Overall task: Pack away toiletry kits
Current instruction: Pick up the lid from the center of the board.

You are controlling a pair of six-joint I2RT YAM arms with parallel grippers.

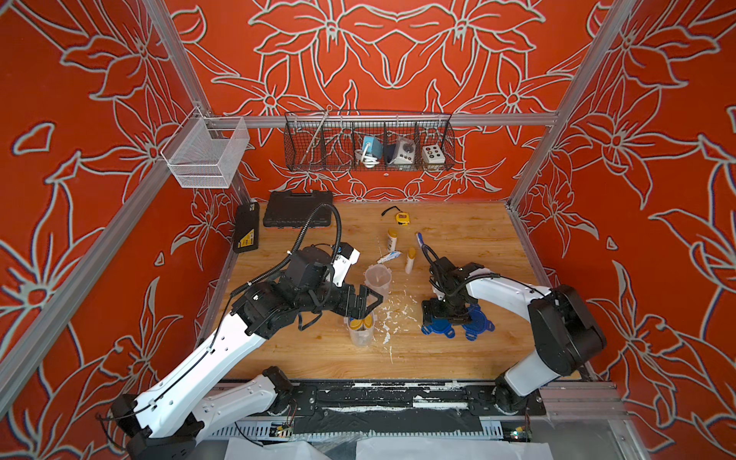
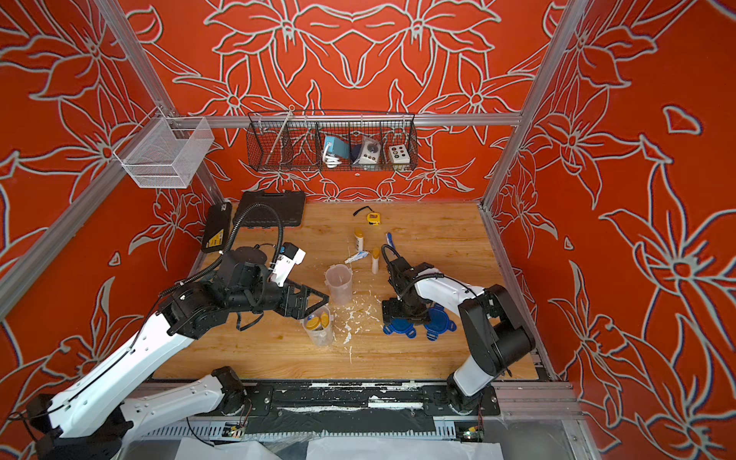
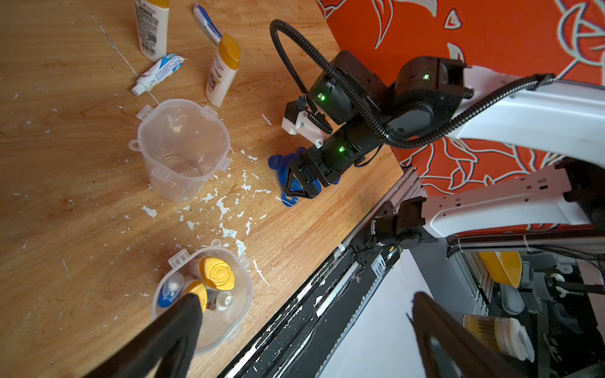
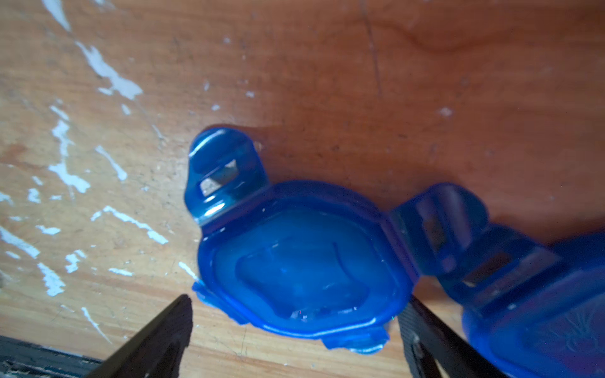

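Observation:
A clear cup (image 1: 360, 332) (image 3: 209, 327) holds two yellow-capped bottles (image 3: 216, 273), a tube and a blue toothbrush head. My left gripper (image 1: 368, 307) (image 3: 306, 298) hovers well above its rim, open and empty. Behind it stands an empty clear cup (image 1: 377, 278) (image 3: 183, 150). Two loose bottles (image 1: 392, 239) (image 1: 410, 259), a toothpaste tube (image 1: 389, 257) and a blue toothbrush (image 1: 419, 239) lie beyond it. My right gripper (image 1: 446, 316) (image 4: 297, 302) points down, open, straddling a blue lid (image 4: 304, 261) flat on the table. A second blue lid (image 1: 480, 324) (image 4: 540, 311) lies beside it.
A black tool case (image 1: 298, 209) and a flat black box (image 1: 247, 227) sit at the back left, a yellow tape measure (image 1: 402, 218) at the back middle. White flecks (image 1: 392, 314) litter the wood between the cups and lids. Wire baskets (image 1: 368, 141) (image 1: 207, 153) hang on the frame.

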